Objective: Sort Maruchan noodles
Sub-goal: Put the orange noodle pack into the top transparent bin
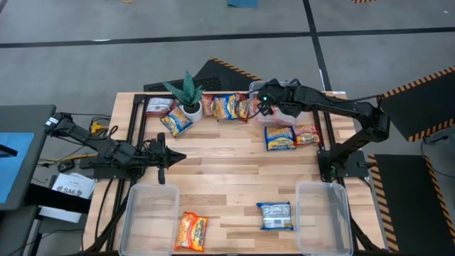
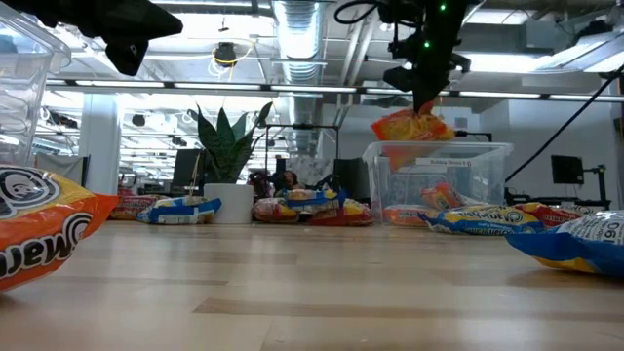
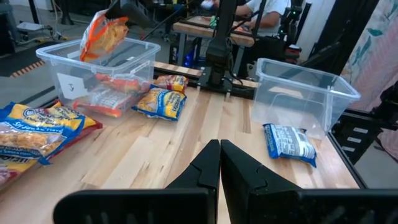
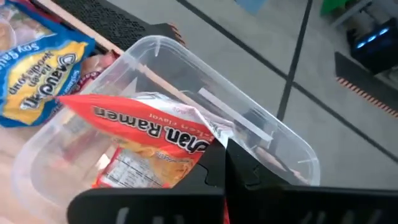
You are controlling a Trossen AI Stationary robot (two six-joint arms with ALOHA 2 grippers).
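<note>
Table (image 1: 227,160): right tool (image 1: 268,100), arm outstretched, grips red packet (image 4: 146,140) above bin (image 4: 261,124); left tool (image 1: 169,157) closed, empty, level.

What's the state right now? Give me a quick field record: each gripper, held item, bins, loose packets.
right gripper: shut on an orange packet, held above the far clear bin
far clear bin contents: at least one packet inside
left gripper: shut, empty, waiting over the table's left side
near left bin: looks empty
near right bin: looks empty
loose near packets: orange one, blue one
far row: several packets beside the plant
</note>
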